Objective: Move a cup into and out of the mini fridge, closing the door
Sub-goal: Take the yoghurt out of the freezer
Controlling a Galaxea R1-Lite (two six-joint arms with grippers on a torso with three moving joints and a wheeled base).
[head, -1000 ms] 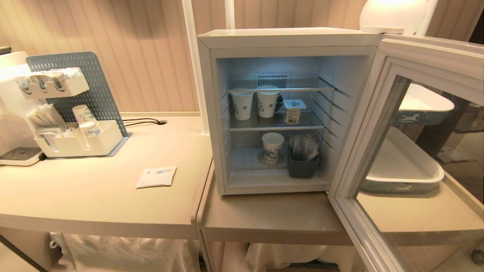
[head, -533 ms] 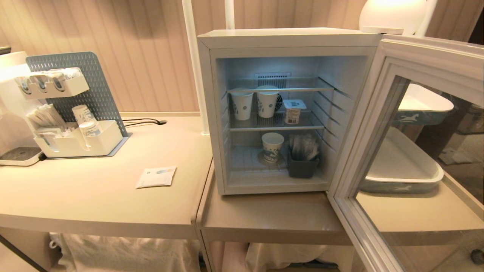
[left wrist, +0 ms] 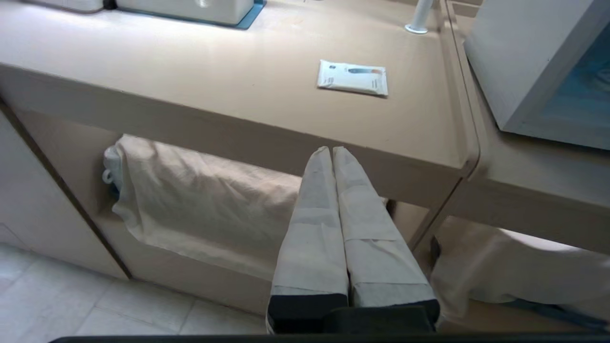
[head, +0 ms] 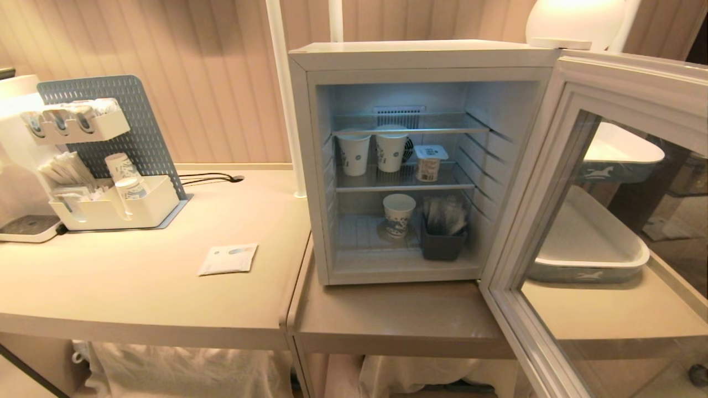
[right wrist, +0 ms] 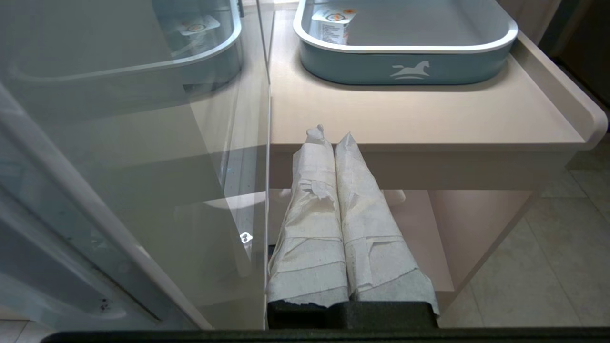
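The white mini fridge stands open on the lower right table, its inside lit. Its glass door is swung wide to the right. One paper cup stands on the fridge floor, and two more cups stand on the middle shelf beside a small yogurt pot. Neither arm shows in the head view. My left gripper is shut and empty, low in front of the left table's edge. My right gripper is shut and empty, below the right table's edge, beside the door glass.
A dark bin of packets sits by the lower cup. On the left table lie a white sachet, an organiser with cups and a water dispenser. A grey-blue tray stands behind the open door.
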